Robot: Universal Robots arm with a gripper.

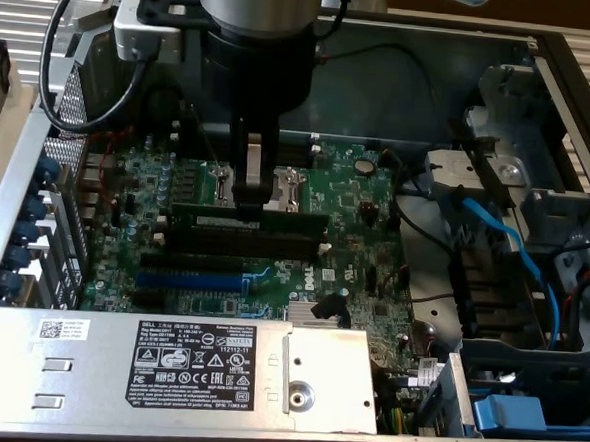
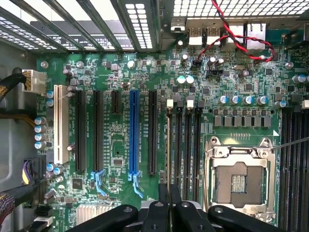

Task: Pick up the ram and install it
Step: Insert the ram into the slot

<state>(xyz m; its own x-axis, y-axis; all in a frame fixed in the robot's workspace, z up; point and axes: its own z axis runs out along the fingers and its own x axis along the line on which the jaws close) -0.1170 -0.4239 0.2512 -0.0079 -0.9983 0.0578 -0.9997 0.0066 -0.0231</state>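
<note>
Ram point(image 1: 287, 221) at the black slots point(image 1: 223, 245), mid-frame
We see the pincer point(image 1: 251, 190) gripping it; tilted, it could jam.

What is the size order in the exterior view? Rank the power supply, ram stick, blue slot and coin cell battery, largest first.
1. power supply
2. ram stick
3. blue slot, visibly shorter
4. coin cell battery

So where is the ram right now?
In the exterior view the ram stands on edge at the centre of the motherboard, pinched in the gripper just over the black slots.
</note>
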